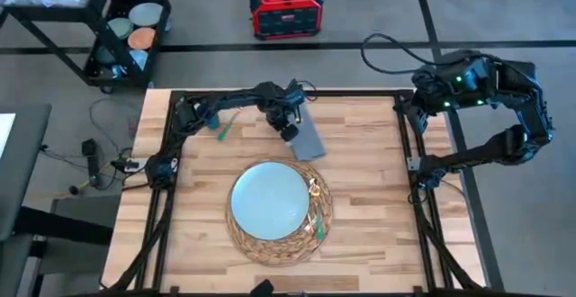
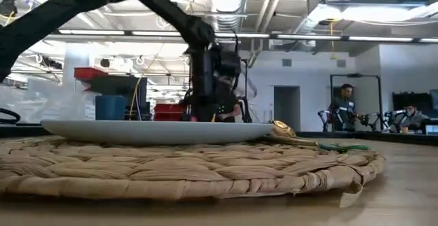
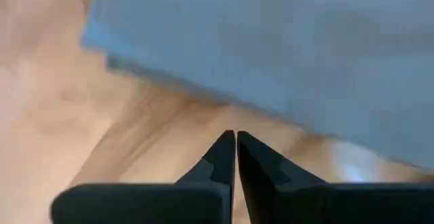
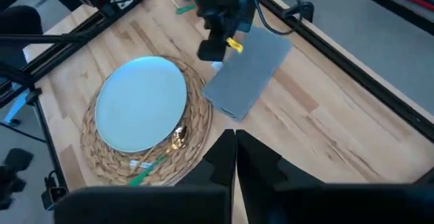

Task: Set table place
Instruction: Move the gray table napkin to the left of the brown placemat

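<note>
A pale blue plate (image 1: pixel 268 198) lies on a round woven mat (image 1: pixel 270 243) near the table's (image 1: pixel 378 180) front middle. Green-handled cutlery (image 1: pixel 316 209) rests on the mat's right part, beside the plate. A grey napkin (image 1: pixel 307 138) lies flat on the wood behind the plate. My left gripper (image 1: pixel 288 131) is shut, low over the wood; its tips (image 3: pixel 235 137) stand just short of the napkin's left edge (image 3: pixel 203 95). A dark blue cup (image 1: pixel 212 120) and a green-handled piece (image 1: pixel 224 130) lie at the far left. My right gripper (image 4: pixel 235 136) is shut, raised off the table's far right corner.
A black wheeled cart (image 1: pixel 108 27) with round plates stands beyond the far left corner, and a red box (image 1: pixel 286 11) sits on the floor behind the table. Bare wood (image 1: pixel 378 216) lies right of the mat. People (image 2: pixel 342 109) stand in the room behind.
</note>
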Controlling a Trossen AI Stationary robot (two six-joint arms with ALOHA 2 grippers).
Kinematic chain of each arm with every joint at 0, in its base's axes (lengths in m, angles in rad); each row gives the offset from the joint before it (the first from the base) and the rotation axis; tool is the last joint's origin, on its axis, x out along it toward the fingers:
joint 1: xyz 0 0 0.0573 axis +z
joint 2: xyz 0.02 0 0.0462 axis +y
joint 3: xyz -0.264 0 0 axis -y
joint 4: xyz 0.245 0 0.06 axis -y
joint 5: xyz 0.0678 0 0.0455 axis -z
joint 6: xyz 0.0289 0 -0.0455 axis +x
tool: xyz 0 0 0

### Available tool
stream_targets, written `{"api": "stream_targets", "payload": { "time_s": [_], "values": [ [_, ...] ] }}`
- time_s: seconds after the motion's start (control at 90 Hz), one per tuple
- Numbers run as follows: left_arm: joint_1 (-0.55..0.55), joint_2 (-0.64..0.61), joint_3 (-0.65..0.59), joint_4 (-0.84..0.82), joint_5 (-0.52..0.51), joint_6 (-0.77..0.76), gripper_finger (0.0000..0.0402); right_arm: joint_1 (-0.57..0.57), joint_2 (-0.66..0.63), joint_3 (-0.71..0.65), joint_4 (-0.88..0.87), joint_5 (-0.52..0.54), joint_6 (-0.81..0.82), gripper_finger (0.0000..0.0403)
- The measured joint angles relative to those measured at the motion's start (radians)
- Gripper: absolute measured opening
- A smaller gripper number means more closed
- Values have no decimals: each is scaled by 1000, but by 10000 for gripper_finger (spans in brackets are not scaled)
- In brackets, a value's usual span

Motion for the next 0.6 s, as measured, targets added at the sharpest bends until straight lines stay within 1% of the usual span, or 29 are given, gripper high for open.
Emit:
{"api": "stream_targets", "payload": {
  "time_s": [0.056, 0.122, 0.233, 0.3, 0.433, 0.6],
  "values": [
    [-1, -34, 37, 37, -8, 16, 0, -1, 0, 0, -1, 1, -1, 0],
    [17, -34, 62, 52, -3, 46, 0, -1, 0, 0, 0, 1, -2, 0],
    [52, 44, 67, 29, 74, 66, 0, 14, 0, 0, 0, 0, 13, 0],
    [58, 94, 80, -14, 108, 79, 0, 30, -1, 0, 0, 0, 15, 0],
    [58, 165, 209, -110, 145, 118, 0, 40, 0, 0, 5, -1, 17, 0],
    [59, 277, 361, -191, 117, 150, 0, 68, 0, 0, 5, -1, 52, 0]
  ]
}}
